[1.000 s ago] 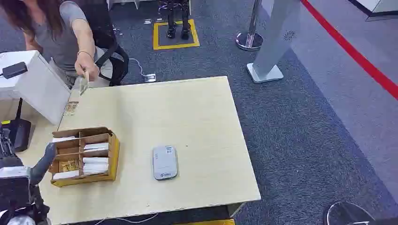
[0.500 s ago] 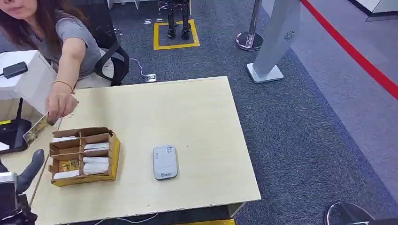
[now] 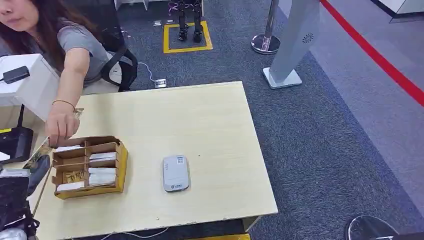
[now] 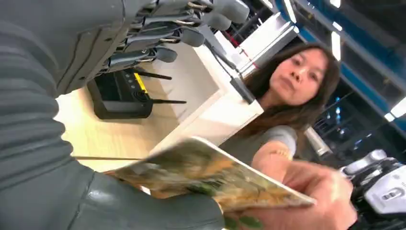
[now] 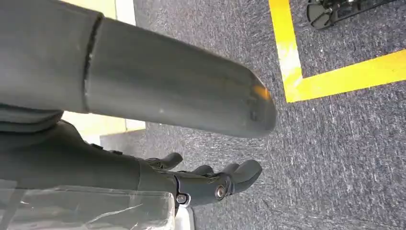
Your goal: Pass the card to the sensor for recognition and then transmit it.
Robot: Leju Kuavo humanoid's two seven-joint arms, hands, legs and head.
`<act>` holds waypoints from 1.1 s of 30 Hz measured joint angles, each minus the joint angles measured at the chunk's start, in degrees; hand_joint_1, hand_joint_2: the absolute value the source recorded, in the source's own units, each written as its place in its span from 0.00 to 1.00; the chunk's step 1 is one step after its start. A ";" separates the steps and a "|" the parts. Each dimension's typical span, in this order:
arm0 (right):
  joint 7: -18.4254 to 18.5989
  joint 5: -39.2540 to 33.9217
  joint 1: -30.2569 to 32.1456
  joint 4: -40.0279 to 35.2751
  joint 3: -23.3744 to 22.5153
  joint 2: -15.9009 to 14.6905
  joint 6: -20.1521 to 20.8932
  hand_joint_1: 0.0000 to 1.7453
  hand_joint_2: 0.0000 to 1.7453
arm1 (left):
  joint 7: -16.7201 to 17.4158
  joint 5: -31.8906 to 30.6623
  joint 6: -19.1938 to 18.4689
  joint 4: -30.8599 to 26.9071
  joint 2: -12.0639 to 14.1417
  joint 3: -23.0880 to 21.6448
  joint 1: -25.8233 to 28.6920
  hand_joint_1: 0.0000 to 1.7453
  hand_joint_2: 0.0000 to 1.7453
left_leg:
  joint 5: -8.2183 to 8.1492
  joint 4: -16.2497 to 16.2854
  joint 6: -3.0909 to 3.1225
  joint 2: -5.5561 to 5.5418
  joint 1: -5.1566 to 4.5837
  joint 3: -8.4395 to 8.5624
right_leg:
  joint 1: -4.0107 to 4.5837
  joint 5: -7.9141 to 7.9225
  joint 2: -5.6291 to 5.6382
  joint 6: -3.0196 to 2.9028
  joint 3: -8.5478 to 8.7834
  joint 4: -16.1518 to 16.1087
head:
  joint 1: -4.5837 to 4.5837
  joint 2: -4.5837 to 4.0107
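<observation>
Left hand (image 4: 95, 143) fingers spread, thumb under the card (image 4: 210, 177) in a person's hand (image 4: 306, 201).

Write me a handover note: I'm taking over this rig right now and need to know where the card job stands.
Left robot hand: open, fingers apart, raised beside the table.
Right robot hand: open, holds nothing, hangs over the carpet.
Card: in a person's hand, held out above the left thumb; not yet gripped.
Sensor: flat on the table, right of the cardboard tray.
Done: nothing.
Left: take the card, present it to the sensor, pass it on.
</observation>
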 joint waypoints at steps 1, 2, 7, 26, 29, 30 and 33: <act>0.00 0.00 0.02 0.00 0.09 0.00 0.00 0.00 0.00 | 0.00 -0.18 0.00 0.35 -0.11 0.00 -0.28 0.00 1.00 | 0.00 0.00 0.00 0.00 0.00 0.00 | 0.00 0.00 0.00 0.00 0.00 0.00 | 0.00 0.00; 0.00 0.00 0.03 0.00 0.20 0.00 0.00 0.00 0.00 | 0.00 -0.33 0.00 0.79 -0.17 0.00 -0.52 0.00 1.00 | 0.00 0.00 0.00 0.00 0.00 0.00 | 0.00 0.00 0.00 0.00 0.00 0.00 | 0.02 0.00; 0.00 0.00 -0.01 0.00 0.33 0.00 0.00 0.00 0.00 | 0.00 -0.48 0.09 1.90 -0.37 0.00 -0.59 0.74 1.00 | -0.01 0.01 0.00 -0.01 0.00 -0.02 | 0.00 -0.01 0.00 0.00 -0.02 -0.01 | 0.00 0.00; -0.28 0.15 -0.01 0.00 0.39 -0.02 0.09 0.00 0.00 | 0.00 -0.33 0.74 3.59 -1.57 0.00 0.17 1.00 1.00 | -0.01 0.00 0.00 -0.02 0.00 -0.02 | 0.00 -0.01 -0.01 0.00 -0.01 0.00 | 0.00 0.00; -0.28 0.15 -0.01 0.00 0.37 -0.02 0.09 0.00 0.00 | 0.02 -0.33 0.74 3.72 -1.70 0.00 0.18 1.00 1.00 | -0.01 0.00 0.00 -0.02 0.00 -0.02 | 0.00 -0.01 -0.01 0.00 -0.01 0.00 | 0.02 0.00; -0.28 0.15 -0.02 0.00 0.39 -0.02 0.09 0.00 0.00 | 0.02 -0.33 0.74 3.74 -1.73 0.00 0.18 1.00 1.00 | -0.01 0.00 0.00 -0.02 0.00 -0.02 | 0.00 -0.01 -0.01 0.00 -0.01 0.00 | 0.00 0.00; -0.28 0.15 -0.01 0.00 0.39 -0.02 0.09 0.00 0.00 | 0.02 -0.33 0.74 3.87 -1.75 0.00 0.18 1.00 1.00 | -0.01 0.00 0.00 -0.02 0.00 -0.02 | 0.00 -0.01 -0.01 0.00 -0.01 0.00 | 0.00 0.00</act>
